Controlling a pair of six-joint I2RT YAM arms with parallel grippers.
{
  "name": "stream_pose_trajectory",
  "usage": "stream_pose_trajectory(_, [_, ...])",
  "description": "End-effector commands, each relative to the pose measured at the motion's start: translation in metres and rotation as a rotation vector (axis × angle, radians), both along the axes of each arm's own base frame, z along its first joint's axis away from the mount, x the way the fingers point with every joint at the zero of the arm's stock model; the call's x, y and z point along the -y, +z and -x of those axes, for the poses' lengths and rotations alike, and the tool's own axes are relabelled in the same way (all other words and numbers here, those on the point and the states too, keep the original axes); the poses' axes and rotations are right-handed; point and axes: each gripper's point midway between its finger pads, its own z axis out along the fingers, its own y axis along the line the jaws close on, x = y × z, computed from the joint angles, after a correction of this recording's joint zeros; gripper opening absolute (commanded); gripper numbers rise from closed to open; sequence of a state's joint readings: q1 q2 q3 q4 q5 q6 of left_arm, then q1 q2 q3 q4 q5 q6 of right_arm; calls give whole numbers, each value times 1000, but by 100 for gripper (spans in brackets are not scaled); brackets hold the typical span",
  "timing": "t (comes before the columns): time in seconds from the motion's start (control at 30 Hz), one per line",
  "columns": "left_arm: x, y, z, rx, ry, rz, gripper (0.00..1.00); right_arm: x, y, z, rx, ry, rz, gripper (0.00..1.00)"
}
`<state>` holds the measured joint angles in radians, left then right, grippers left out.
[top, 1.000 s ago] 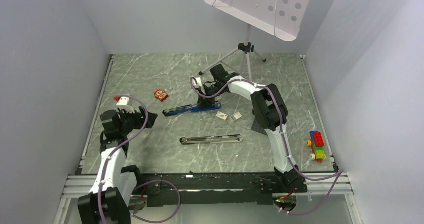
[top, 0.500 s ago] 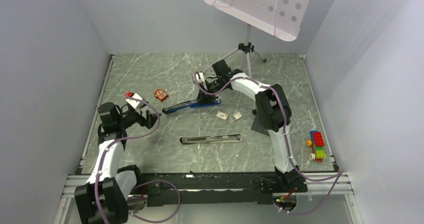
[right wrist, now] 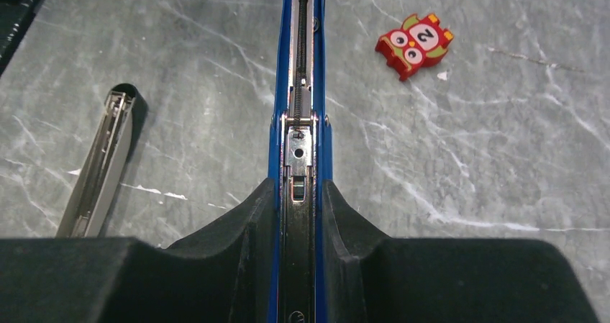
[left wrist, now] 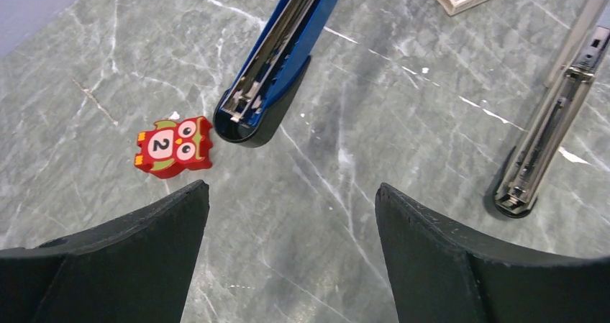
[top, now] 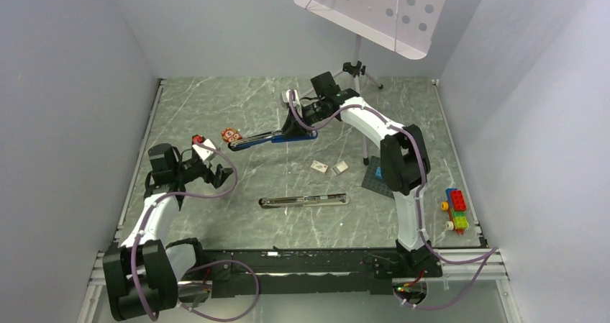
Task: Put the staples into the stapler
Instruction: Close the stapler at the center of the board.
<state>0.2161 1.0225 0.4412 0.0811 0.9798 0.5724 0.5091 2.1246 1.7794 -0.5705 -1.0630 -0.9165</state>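
staples (top: pixel 339 167), as best i can make out, are the small grey-white block lying loose near the middle of the bench (top: pixel 201 107), just beside a small white box (top: pixel 319 166) with a dark mark on top. they are too small here for me to tell more, and neither of my tools touches them. beyond them, farther from my bases, is the blue stapler (top: pixel 273 137), swung open so its long metal channel faces up, with a thin spring running along the middle in the right wrist view. my right tool (top: pixel 293 125) is pinching that blue stapler near its middle, its two dark fingers (right wrist: pixel 237 229) pressed against the blue sides. one end of the stapler points toward my left and stops just beside a red owl piece (top: pixel 231 134) marked with a 2, close but not touching it. i cannot tell whether that end rests on the bench. my left tool (top: pixel 205 166) is spread wide with nothing between its fingers, over bare bench on the left, facing the owl and the open end of the blue stapler. a silver stapler (top: pixel 304 201), also opened out flat, lies nearer my bases, well apart from both tools. a dark plate (top: pixel 378 181) lies by my right arm, and toy bricks (top: pixel 454 209) sit at the right edge.
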Motion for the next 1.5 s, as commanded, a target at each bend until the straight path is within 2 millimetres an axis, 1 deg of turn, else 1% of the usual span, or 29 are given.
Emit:
stream_pose_trajectory(0.0, [-5,10,-15,90,21,-22,89,-4,72,11,104,77,-143,0])
stream_pose_trajectory(0.1, [-8,13,-20,110,39,-23,89,-2,73,14,104,85,-142,0])
stream_pose_trajectory(0.2, [-4,16,-25,104,20,13,87,-3,79,18,104,91,-154,0])
stream_pose_trajectory(0.33, [7,23,-29,94,-33,62,82,-3,83,20,103,93,-161,0])
stream_pose_trajectory(0.43, [19,18,-26,54,-93,71,79,-3,84,19,102,90,-166,0])
stream_pose_trajectory(0.5, [23,17,-26,50,-99,73,78,-4,84,19,102,88,-167,0])
stream_pose_trajectory(0.6, [23,19,-29,53,-86,78,75,-4,84,20,102,89,-168,0])
stream_pose_trajectory(0.73, [23,17,-35,20,-77,70,64,-4,85,21,100,94,-169,0])
stream_pose_trajectory(0.8, [22,15,-38,16,-66,56,63,-5,86,22,101,96,-172,0])
stream_pose_trajectory(0.93, [17,15,-44,45,-27,36,66,-5,88,24,100,102,-179,0])
stream_pose_trajectory(1.0, [18,17,-45,47,-40,34,63,-5,90,26,101,105,-181,0])
stream_pose_trajectory(1.03, [19,16,-45,35,-51,35,61,-5,90,27,100,108,-182,0])
stream_pose_trajectory(1.13, [23,16,-44,7,-95,44,49,-5,90,28,100,109,-181,0])
stream_pose_trajectory(1.23, [27,18,-43,-12,-122,52,32,-5,87,27,96,105,-175,0])
stream_pose_trajectory(1.27, [27,20,-42,-12,-125,52,29,-5,86,27,96,104,-172,0])
stream_pose_trajectory(1.3, [27,22,-42,-11,-125,53,26,-5,82,27,94,102,-166,0])
stream_pose_trajectory(1.37, [26,27,-41,-1,-119,44,24,-5,76,25,92,95,-150,0])
stream_pose_trajectory(1.47, [23,37,-38,27,-103,15,23,-3,60,23,85,85,-105,0])
